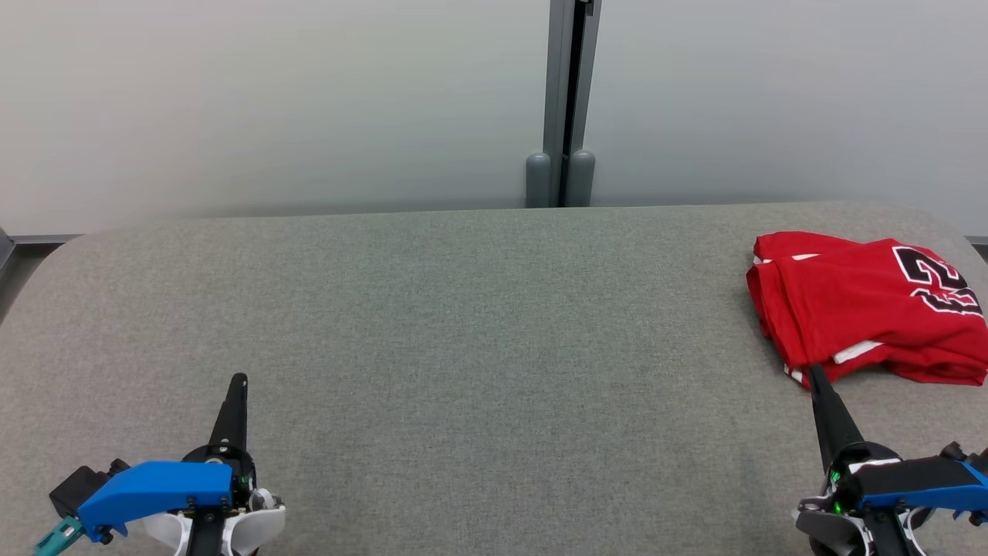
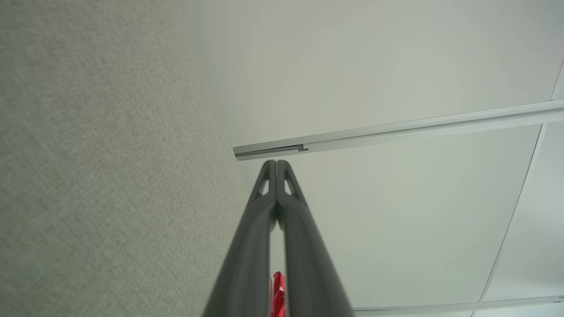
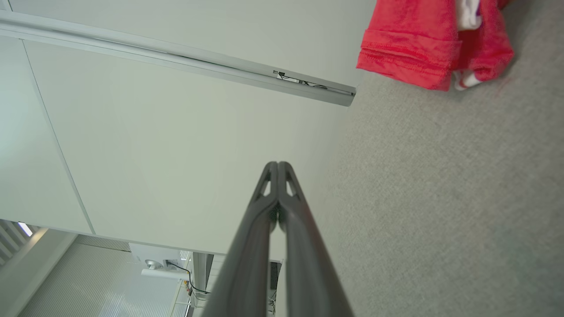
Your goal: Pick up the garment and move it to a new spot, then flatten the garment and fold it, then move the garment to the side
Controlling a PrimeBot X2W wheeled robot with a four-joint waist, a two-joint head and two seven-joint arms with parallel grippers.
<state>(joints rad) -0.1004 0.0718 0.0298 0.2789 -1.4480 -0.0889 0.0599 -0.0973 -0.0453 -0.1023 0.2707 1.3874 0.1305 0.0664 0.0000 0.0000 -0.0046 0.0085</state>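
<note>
Lying folded just ahead of right tool (image 1: 814, 377), garment (image 1: 857, 309) is sitting well apart from left tool (image 1: 239, 381); 2 tools pressed together.

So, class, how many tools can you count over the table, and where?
2. The left tool at the near left of the table, shut; the right tool at the near right, shut, its tip by the red garment. None seems hidden.

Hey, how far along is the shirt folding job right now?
Looks nearly or fully done. The red garment lies folded in a compact stack at the right end of the table, so moving, flattening, folding and setting aside appear finished. Nothing is in hand: the left pincer and right pincer are both shut and empty. Nothing obvious remains.
</note>
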